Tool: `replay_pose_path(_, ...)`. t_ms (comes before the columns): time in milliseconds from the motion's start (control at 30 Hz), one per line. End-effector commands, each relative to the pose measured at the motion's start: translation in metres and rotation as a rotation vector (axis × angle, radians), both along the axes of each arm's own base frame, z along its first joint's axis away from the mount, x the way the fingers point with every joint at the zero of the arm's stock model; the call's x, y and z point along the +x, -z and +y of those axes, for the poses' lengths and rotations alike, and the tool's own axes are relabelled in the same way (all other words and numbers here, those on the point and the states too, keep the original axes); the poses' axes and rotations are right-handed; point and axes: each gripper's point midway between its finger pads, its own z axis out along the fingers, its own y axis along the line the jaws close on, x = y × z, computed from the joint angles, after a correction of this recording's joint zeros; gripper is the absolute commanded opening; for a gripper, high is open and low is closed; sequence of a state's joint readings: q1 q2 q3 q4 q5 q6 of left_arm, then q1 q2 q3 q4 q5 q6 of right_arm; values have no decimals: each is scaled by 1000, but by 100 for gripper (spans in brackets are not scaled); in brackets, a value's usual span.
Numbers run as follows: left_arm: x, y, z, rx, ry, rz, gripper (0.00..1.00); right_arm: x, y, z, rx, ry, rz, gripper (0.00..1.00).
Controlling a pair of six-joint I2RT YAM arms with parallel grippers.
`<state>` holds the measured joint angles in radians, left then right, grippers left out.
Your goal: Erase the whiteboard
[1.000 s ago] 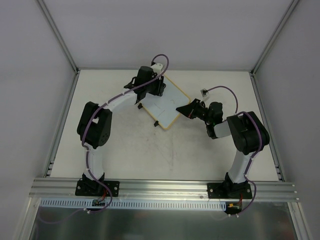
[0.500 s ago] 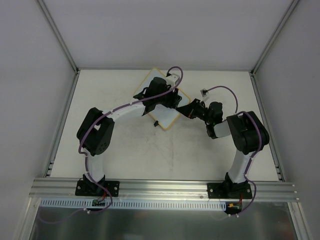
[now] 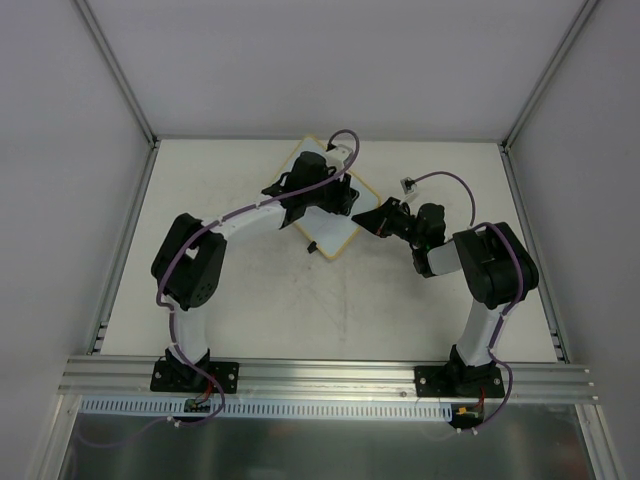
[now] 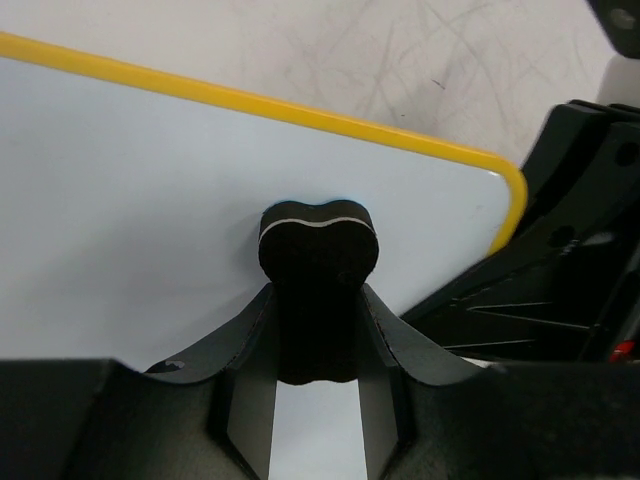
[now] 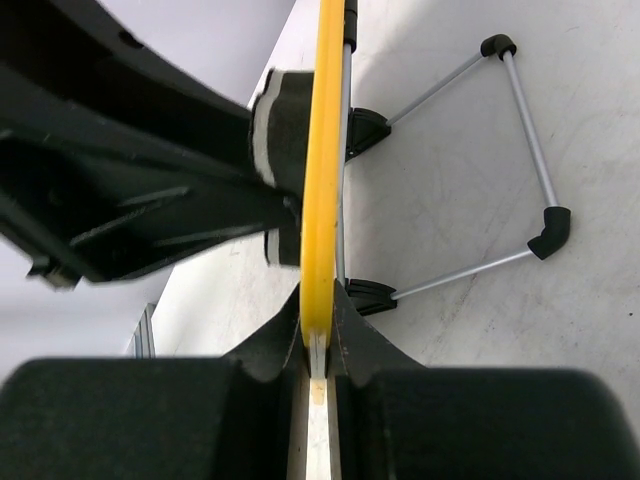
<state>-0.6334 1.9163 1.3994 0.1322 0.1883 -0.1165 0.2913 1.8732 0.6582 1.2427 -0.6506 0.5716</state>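
Left gripper (image 4: 318, 300) is clamped on a black eraser (image 4: 318, 245), one finger on each side of the block, at the lower middle of the left wrist view. The right gripper (image 5: 318, 312) is closed narrowly on the yellow rim of the whiteboard (image 5: 325, 150), at the bottom middle of its own view. A pale table (image 3: 250, 300) with faint dark scuffs fills the centre of the overhead view. The whiteboard sits on it in the upper middle of that frame, turned like a diamond. There the left gripper lies over the board's face and the right gripper meets its right-hand corner. In the left wrist view the board's white face fills the left and centre, and its rounded yellow corner curves down at the right. The eraser's end, which has a thin white stripe, touches the white face close to that corner. The right wrist view shows the board edge-on, as a yellow line running up the middle. A thin wire stand (image 5: 524, 120) with black tips spreads across the table at the upper right. Two small black clips (image 5: 366, 130) join the stand to the board's back.
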Motion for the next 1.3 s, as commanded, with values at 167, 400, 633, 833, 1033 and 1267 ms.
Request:
replay_pose_path(167,71,38,130,90,-304,96,0,-21,-77,26,97,-167,-343,0)
replay_pose_path(400,75,39,141,97,-311,108,0,-20,-76,26,98,-165,-341,0)
replay_pose_path(633,51,35,100,68,-216,123,0,-21,-76,27,99,-170,-339,0)
replay_pose_path(833,10,27,40,128,-104,55,0,-19,-74,26,99,-166,-332,0)
replay_pose_path(1033,-18,30,12,173,-40,21,0,-20,-74,27,100,-171,-329,0)
replay_pose_path(1267,-53,45,-1,189,64,54,0,-20,-76,27,102,-171,-334,0)
